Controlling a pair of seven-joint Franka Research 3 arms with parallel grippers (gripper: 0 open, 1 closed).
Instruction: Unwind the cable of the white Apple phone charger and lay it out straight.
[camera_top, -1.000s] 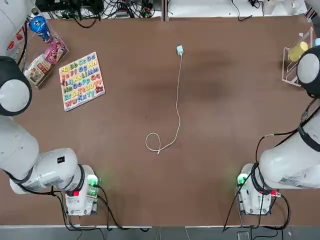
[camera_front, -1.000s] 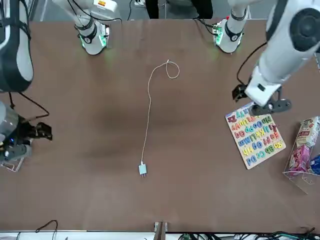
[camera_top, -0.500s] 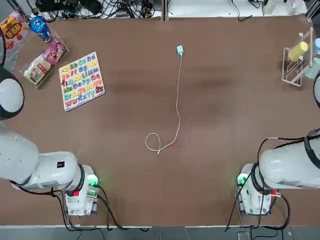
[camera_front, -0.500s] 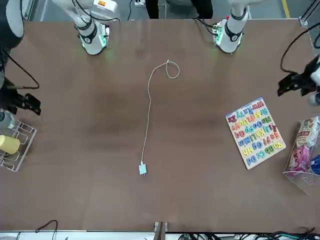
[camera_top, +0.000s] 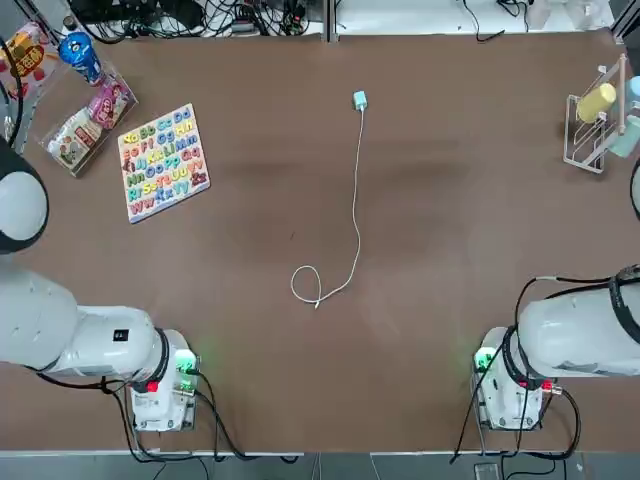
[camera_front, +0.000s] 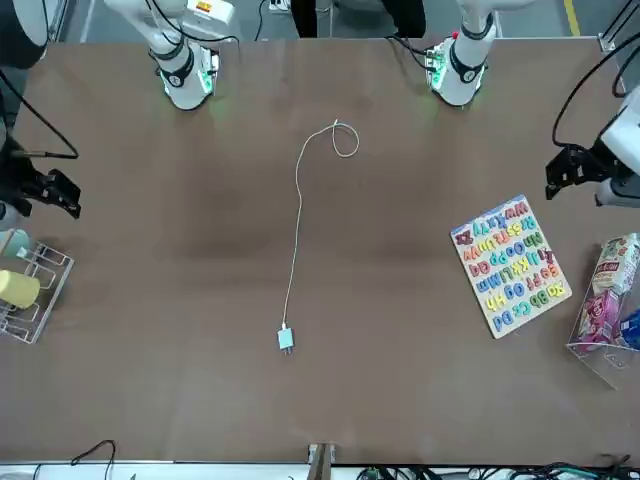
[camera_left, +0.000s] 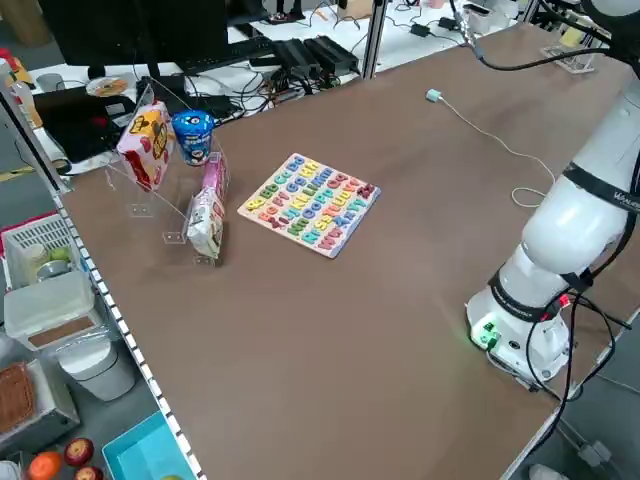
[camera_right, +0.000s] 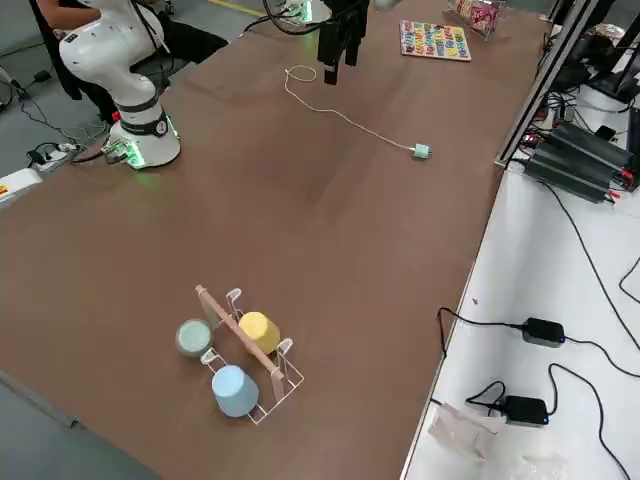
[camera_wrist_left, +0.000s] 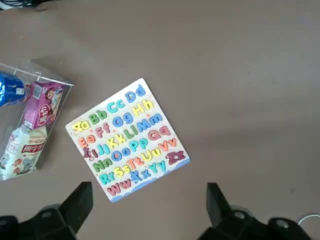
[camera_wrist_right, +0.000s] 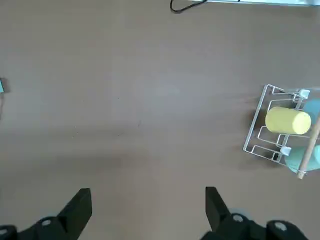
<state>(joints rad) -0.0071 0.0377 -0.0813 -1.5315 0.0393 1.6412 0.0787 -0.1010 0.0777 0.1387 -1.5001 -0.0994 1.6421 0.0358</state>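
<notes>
Front view, left to right: right gripper (camera_front: 45, 190) spread empty at the edge; cable (camera_front: 296, 220) mid-table, curl nearest the bases, white Apple phone charger (camera_front: 285, 339) far end; left gripper (camera_front: 570, 172) spread. Dragging the curl risks shifting the plug

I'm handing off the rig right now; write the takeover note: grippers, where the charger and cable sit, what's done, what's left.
Left gripper: open, empty, raised over the table edge near the letter puzzle board.
Right gripper: open, empty, raised near the wire cup rack on the opposite side.
The white Apple phone charger lies mid-table toward the far edge. The cable runs from it toward the robot, mostly straight with a mild bend.
Done: most of the cable is unwound.
Left: the connector end curls into a small loop; probably pull that out straight.
</notes>
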